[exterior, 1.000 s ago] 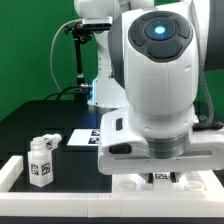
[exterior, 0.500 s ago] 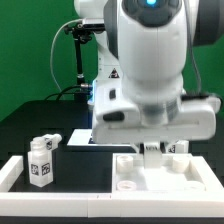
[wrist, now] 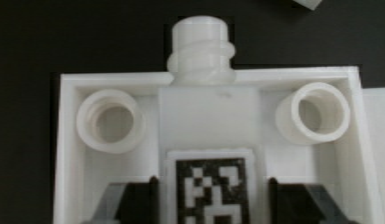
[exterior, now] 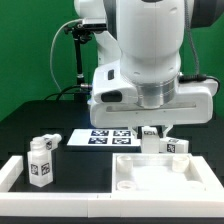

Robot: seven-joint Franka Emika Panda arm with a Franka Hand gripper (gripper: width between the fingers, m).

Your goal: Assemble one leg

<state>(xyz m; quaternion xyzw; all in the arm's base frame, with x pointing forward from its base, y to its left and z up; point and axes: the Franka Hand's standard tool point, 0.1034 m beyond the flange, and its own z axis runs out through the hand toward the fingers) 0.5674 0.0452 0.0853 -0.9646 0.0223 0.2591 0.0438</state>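
Observation:
My gripper [wrist: 210, 205] is shut on a leg [wrist: 207, 110], a white peg with a black-and-white tag between the dark fingers [wrist: 136, 200]. Its rounded screw tip points away from the hand. The leg hangs over the large white square tray-like piece [wrist: 73, 170], between two round sockets [wrist: 105, 122]. In the exterior view the gripper [exterior: 150, 129] holds the leg [exterior: 151, 139] just above the far edge of that piece [exterior: 165, 178].
Two more legs [exterior: 40, 160] stand at the exterior view's left, and another [exterior: 177, 147] lies beside the held one. The marker board [exterior: 105, 138] lies behind on the black table. A white rim [exterior: 12, 178] runs along the front.
The arm has risen and drawn back, uncovering the marker board. The held leg now shows above the tray-like piece's far edge.

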